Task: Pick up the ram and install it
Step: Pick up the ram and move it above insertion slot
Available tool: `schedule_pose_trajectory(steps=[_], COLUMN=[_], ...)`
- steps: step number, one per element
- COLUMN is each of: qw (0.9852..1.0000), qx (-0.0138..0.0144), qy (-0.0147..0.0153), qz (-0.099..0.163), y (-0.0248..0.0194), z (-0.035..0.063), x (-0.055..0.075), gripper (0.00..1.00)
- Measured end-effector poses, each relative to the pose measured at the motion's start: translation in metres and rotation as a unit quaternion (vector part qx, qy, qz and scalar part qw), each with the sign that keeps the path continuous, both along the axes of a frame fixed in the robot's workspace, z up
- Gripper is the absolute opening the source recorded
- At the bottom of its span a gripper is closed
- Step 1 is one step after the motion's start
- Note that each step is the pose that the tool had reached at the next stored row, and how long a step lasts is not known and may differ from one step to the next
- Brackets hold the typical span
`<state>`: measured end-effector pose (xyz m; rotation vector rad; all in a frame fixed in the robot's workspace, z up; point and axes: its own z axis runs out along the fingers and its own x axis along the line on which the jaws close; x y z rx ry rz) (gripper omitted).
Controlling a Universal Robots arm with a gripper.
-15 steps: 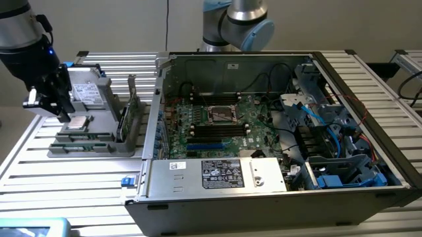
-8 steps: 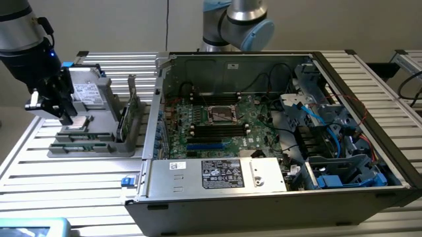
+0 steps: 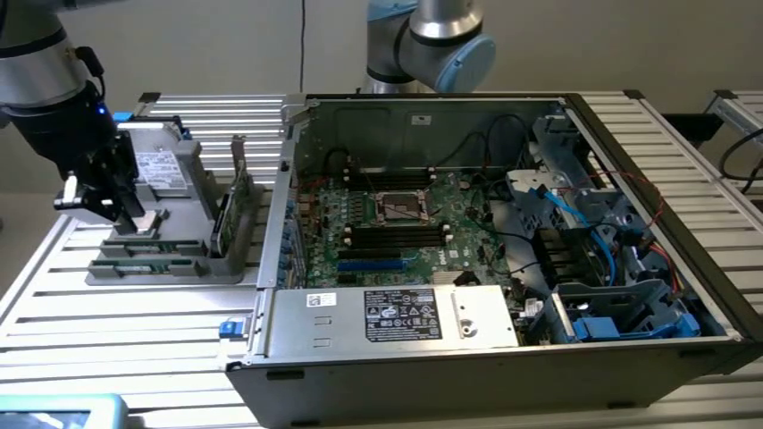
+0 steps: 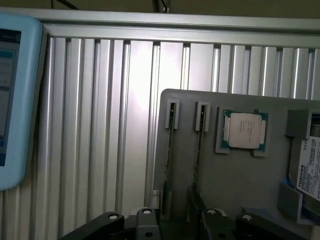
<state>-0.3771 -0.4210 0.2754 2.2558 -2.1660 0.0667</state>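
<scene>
- Fingers [image 4: 144, 226] are spread apart and hold nothing. In the exterior view they [image 3: 123, 213] hang at the middle left of the frame, over the near-left part of a grey fixture [image 3: 179, 268].
- The ram [image 4: 170, 142] stands on edge in a narrow slot of that fixture, seen as a thin dark line. A second stick [image 4: 199, 142] of the same kind sits in the slot just beside it, parallel and apart.
- Both slots run towards the gap between the fingers. Whether a finger touches either stick cannot be told.
- A square silver processor chip [image 4: 244, 131] lies flat in its own pocket of the fixture, just beside the second stick's slot.
- A labelled hard drive [image 4: 309, 172] sits in the fixture past the chip.
- At the right side of the fixture in the exterior view, a larger green card [image 3: 222, 219] stands upright.
- An open computer case [image 3: 477, 371] fills the centre and right of the exterior view, with its motherboard [image 3: 399, 246] exposed. The case is well apart from the fingers.
- Fixture and case rest on a ribbed aluminium surface [image 4: 100, 130].
- A pale blue device [image 4: 15, 105] lies on the surface beyond the fixture's edge.
</scene>
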Motion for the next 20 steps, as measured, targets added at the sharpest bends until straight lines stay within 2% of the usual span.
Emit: schedule_pose_trajectory(steps=[7, 10, 20], qw=[1.0000, 1.0000, 1.0000], qx=[0.0000, 0.0000, 0.0001], qy=[-0.0001, -0.0002, -0.0003], qz=[0.000, 0.000, 0.000], y=[-0.0002, -0.0034, -0.0054], z=[-0.0127, -0.0182, -0.0365], x=[0.000, 0.000, 0.000], gripper=[0.36, 0.36, 0.36])
